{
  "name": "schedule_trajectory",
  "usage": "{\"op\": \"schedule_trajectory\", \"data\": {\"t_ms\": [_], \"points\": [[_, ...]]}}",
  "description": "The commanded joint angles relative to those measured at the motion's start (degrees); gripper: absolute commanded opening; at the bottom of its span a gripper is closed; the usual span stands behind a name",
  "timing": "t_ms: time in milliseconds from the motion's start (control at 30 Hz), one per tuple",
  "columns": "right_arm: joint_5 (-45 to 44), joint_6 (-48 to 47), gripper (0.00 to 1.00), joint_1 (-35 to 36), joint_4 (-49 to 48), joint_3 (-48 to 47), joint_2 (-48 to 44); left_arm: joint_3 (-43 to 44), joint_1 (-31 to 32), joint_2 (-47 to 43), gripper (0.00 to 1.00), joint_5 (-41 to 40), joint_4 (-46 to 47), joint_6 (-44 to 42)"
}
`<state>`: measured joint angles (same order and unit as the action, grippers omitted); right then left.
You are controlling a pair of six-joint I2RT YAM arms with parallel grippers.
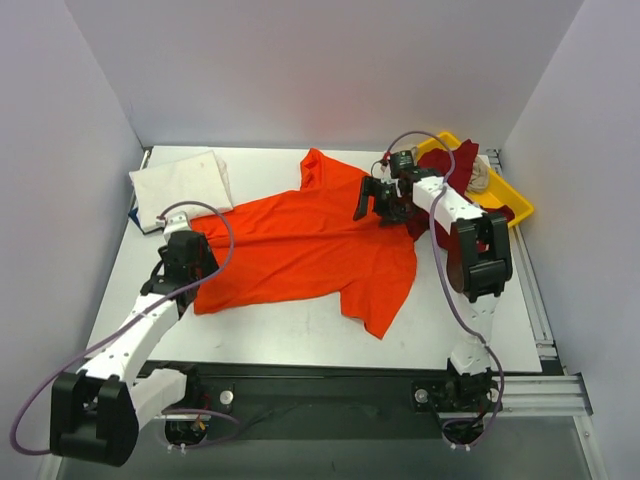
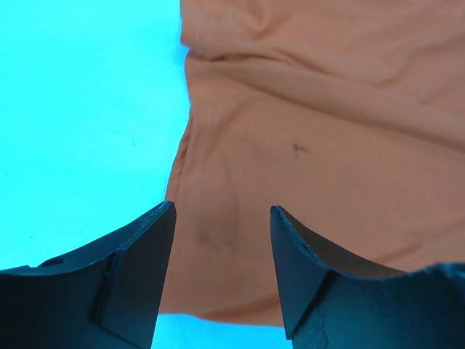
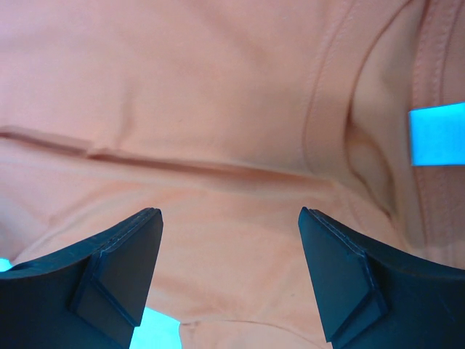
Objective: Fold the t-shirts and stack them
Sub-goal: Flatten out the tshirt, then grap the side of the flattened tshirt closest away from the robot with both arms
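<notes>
Far left: the white t-shirt [image 1: 180, 183] lies folded on the surface [image 1: 300, 335]. Left hand [image 2: 221, 218], fingers apart and empty, hovers over the left edge of the orange t-shirt [image 1: 300, 245], which is spread rumpled across the middle (one sleeve points to the far wall). Right hand [image 3: 229, 218], fingers wide apart, hangs over that shirt's collar. Far right: the dark red t-shirt [image 1: 455, 165] and the beige t-shirt [image 1: 482, 175] lie bunched in the yellow tray [image 1: 515, 205].
</notes>
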<state>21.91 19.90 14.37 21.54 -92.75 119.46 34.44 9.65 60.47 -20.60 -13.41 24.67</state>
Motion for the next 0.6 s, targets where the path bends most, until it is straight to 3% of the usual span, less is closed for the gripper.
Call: {"op": "schedule_trajectory", "data": {"t_ms": [0, 400, 567], "points": [[1.5, -0.3, 0.77, 0.7, -0.6, 2.9, -5.3, -1.7, 2.5, -5.4, 0.65, -6.6, -5.2, 3.1], [3.8, -1.1, 0.77, 1.0, -1.6, 6.4, -8.2, -4.7, 2.7, -12.7, 0.65, -1.5, -7.2, 4.2], [7.8, 1.3, 0.77, 2.1, -1.5, 7.1, -8.4, -5.3, 2.7, -14.1, 0.64, 1.8, -10.8, 10.7]]}}
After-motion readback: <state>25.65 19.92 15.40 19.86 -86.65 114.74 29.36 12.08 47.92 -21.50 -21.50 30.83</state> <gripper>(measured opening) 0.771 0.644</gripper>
